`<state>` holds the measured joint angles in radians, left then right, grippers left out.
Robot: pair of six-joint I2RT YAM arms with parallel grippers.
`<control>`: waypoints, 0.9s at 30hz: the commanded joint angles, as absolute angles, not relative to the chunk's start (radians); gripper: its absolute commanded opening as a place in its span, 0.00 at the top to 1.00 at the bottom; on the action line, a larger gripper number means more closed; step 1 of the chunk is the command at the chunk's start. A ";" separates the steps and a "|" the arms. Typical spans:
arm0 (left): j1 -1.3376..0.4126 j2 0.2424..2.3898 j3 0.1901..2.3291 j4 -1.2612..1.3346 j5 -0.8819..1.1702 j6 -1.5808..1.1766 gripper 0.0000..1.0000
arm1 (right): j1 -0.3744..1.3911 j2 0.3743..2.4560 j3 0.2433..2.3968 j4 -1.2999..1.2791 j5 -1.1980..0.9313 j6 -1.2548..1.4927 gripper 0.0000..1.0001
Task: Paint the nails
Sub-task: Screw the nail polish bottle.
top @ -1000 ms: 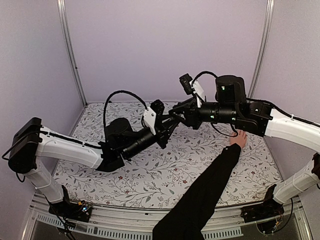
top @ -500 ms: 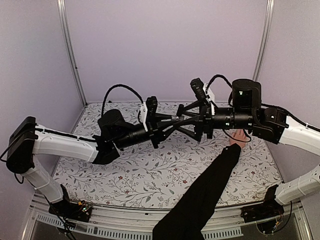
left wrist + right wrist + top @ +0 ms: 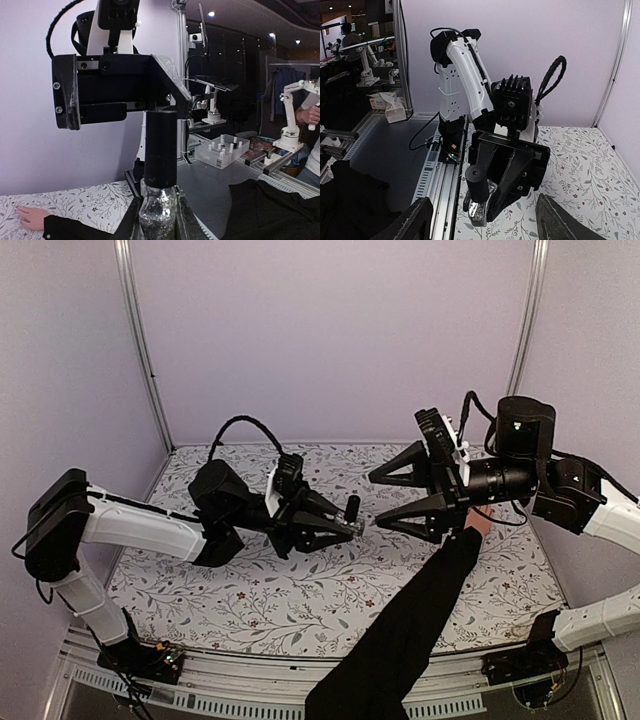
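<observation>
**Left holds bottle, right wide open, hand on table**

Left end effector is pinching a small glittery bottle by its glass body. The black cap is on and points up from the fingertips. Right end effector has its fingers spread wide and faces the cap head-on. It is near the cap but not touching it. In the right wrist view the cap sits between the two spread fingers.

A bare human hand in a long black sleeve lies flat on the floral table at the right side. In the top view it is partly hidden behind the right arm. The nails are on that hand but too small to make out.
</observation>
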<state>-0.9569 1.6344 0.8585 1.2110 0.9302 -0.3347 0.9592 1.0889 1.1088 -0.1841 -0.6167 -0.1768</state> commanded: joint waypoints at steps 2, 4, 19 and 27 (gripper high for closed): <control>-0.970 1.696 0.923 1.303 1.078 -0.449 1.00 | 0.956 1.113 1.170 -0.237 -0.756 -0.252 0.30; -0.972 1.716 0.940 1.315 1.092 -0.486 1.00 | 0.957 1.127 1.186 -0.241 -0.795 -0.259 0.34; -0.977 1.791 0.987 1.397 1.122 -0.588 1.00 | 0.989 1.231 1.228 -0.266 -0.847 -0.288 0.51; -0.974 1.796 0.980 1.406 1.098 -0.590 1.00 | 0.989 1.243 1.201 -0.258 -0.840 -0.295 0.67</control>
